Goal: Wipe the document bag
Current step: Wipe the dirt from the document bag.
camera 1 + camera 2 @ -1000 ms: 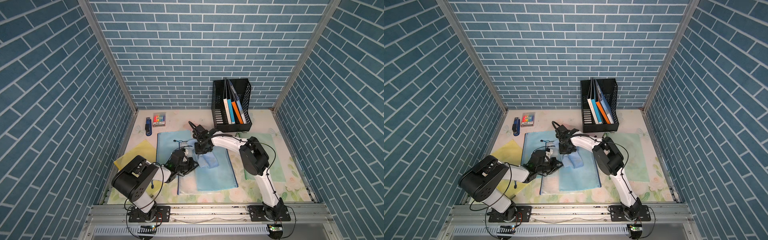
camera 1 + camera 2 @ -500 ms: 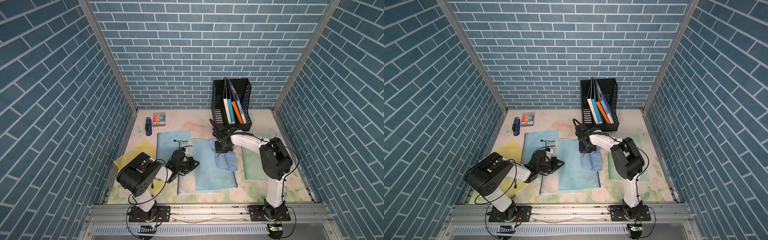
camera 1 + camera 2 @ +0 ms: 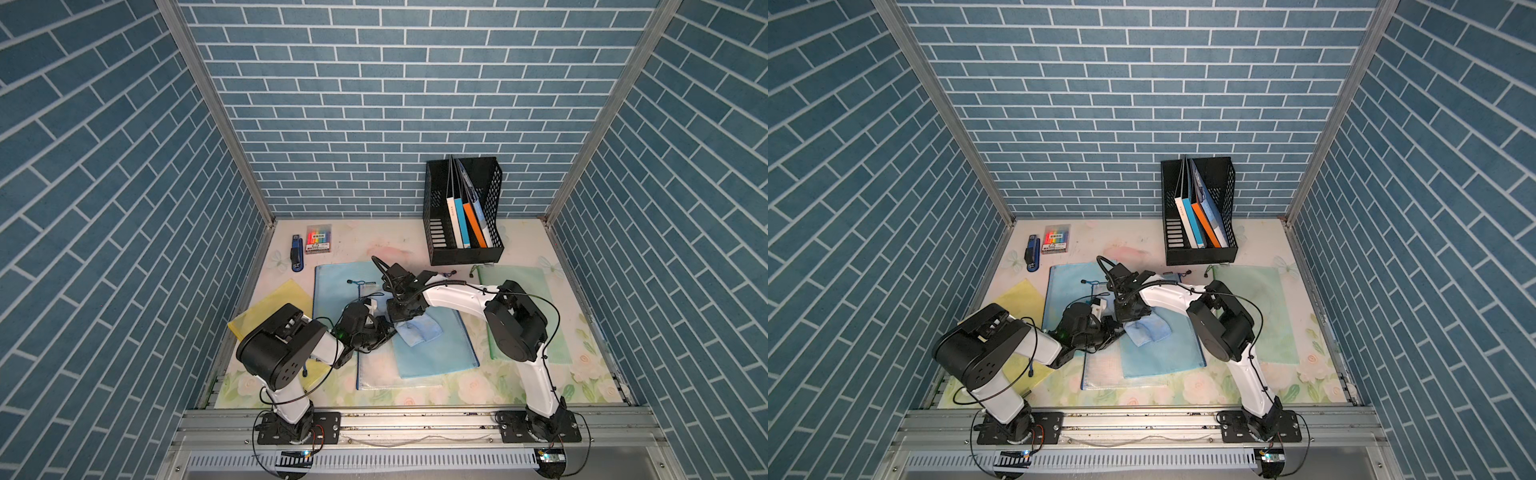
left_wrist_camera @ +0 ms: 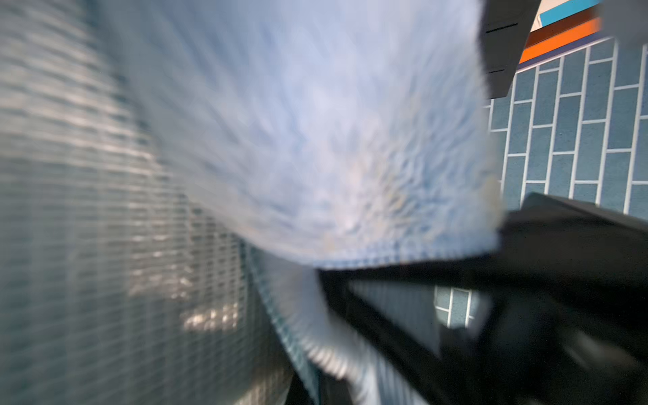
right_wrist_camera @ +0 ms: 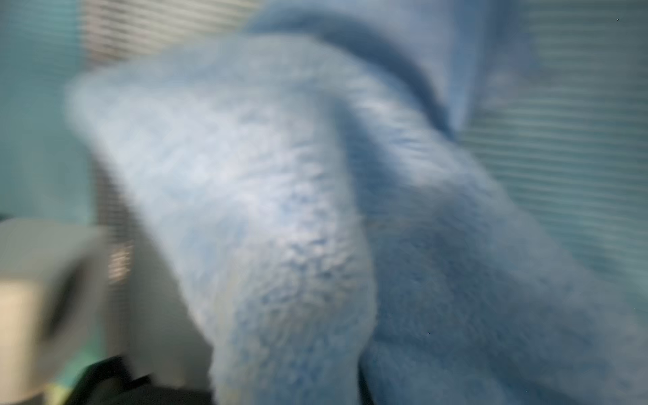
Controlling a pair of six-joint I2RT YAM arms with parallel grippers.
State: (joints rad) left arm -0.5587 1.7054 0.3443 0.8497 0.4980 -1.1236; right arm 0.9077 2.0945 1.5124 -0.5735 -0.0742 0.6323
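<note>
blue cloth (image 3: 419, 330): crumpled fleece, it lay on the blue document bag (image 3: 440, 353) towards that bag's far left corner; blurred, it filled the right wrist view (image 5: 280, 210).
blue document bag: lay flat in the middle of the table (image 3: 374, 245), overlapping a clear mesh bag (image 3: 378, 374) on its left side.
right gripper (image 3: 402, 316): pointed down at the cloth's far left end, jaws closed on the fabric.
left gripper (image 3: 380, 334): sat low, just left of the cloth, jaws closed; whether they pinched a bag edge could not be told.
pale blue bag (image 3: 332, 286): lay farther left, partly under both arms.
yellow bag (image 3: 270, 307): lay by the left wall, its near part under the left arm.
green bag (image 3: 528, 286): lay on the right, partly behind the right arm.
black file rack (image 3: 494, 195): stood far right, with books leaning inside.
stapler (image 3: 296, 257) and marker pack (image 3: 318, 240): lay far left, side by side.
</note>
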